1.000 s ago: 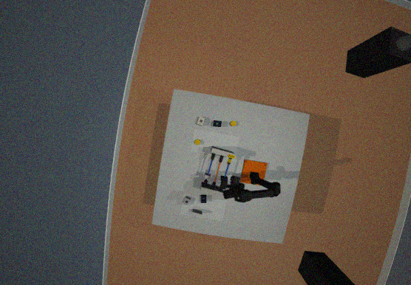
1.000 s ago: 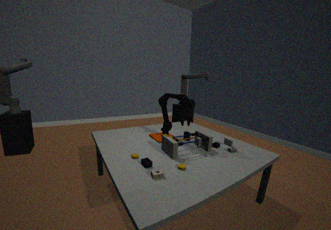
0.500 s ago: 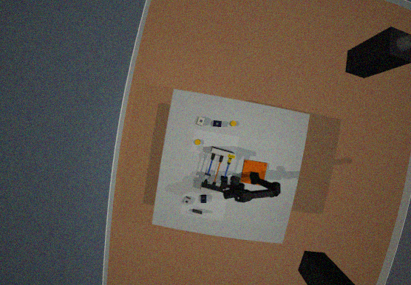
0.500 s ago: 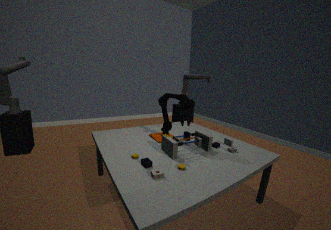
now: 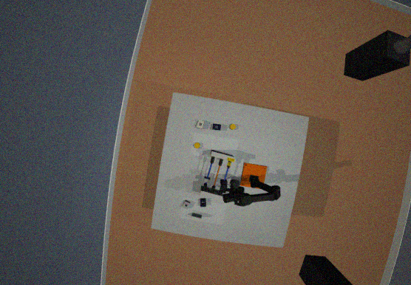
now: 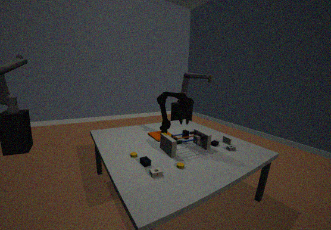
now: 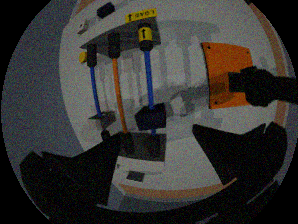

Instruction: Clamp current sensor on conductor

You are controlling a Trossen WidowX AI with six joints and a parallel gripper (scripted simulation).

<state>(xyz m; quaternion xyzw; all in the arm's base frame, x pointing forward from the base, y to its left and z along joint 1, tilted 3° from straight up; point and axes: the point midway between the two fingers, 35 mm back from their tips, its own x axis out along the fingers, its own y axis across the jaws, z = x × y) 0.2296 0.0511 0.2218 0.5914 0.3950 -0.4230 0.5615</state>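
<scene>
Three conductors run side by side in a fixture: blue, orange [image 7: 119, 90] and a second blue one [image 7: 148, 76] [image 5: 226, 170]. The second blue one ends at the yellow LOAD marker [image 7: 141, 15] [image 5: 231, 159]. A black sensor block [image 7: 152, 119] [image 6: 186, 133] sits on this blue conductor, at the end far from the marker. I cannot tell whether its jaws are latched or which way its arrow points. My gripper [image 7: 157, 132] [image 6: 183, 121] [image 5: 230, 192] is open and empty. It hangs well above the sensor without touching it.
The arm stands on an orange base plate [image 5: 255, 170] [image 6: 154, 136] [image 7: 220, 70] beside the fixture, whose grey end walls [image 6: 168, 145] stand upright. Two yellow discs [image 6: 133, 154] [image 6: 180, 165], a black block [image 6: 145, 161], a white block [image 6: 156, 172] and small pieces [image 6: 214, 143] lie around.
</scene>
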